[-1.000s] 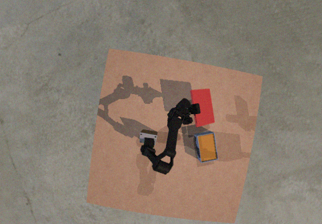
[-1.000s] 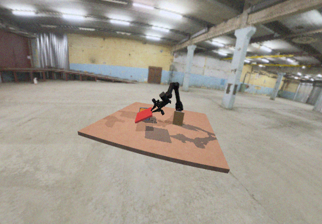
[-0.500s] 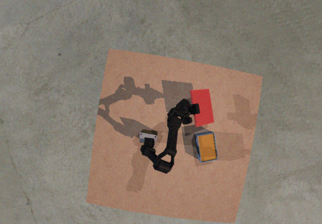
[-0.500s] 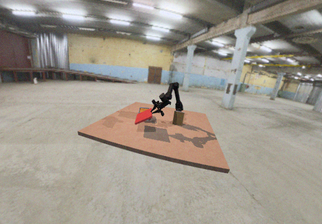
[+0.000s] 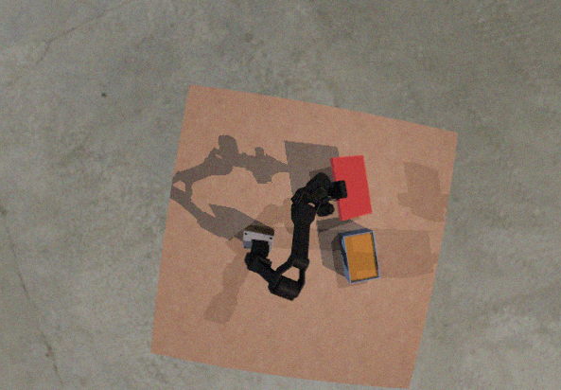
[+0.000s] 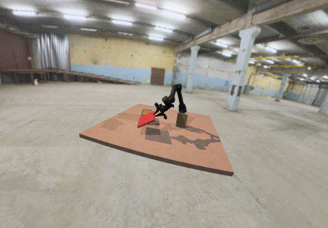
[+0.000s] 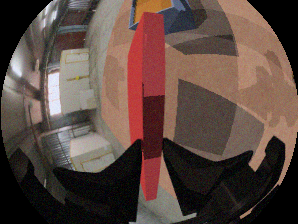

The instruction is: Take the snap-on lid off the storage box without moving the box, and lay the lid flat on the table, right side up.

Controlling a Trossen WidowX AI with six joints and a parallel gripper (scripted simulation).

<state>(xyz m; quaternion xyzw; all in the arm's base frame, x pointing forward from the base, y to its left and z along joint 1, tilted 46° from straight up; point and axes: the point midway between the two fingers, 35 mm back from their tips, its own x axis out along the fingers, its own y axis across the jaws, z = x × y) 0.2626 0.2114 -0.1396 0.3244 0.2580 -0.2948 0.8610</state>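
The red lid (image 5: 354, 189) (image 6: 146, 119) (image 7: 153, 60) is off the box and held in the air, tilted, its far edge lower than the edge at the fingers in the exterior view. My gripper (image 7: 150, 143) (image 6: 154, 114) is shut on one long edge of the lid. The blue storage box (image 5: 362, 256) (image 6: 146, 112) (image 7: 182, 21) stands open on the table, its inside orange. In the top view it is below the lid. The lid's underside is mostly hidden, and its fingertip contact is hidden in the top view.
The arm's base stands on a pedestal (image 6: 181, 120) on the brown table (image 5: 271, 345) (image 6: 114, 142). The table's edges drop to the concrete floor. Shadows of the arm and lid fall across the table top.
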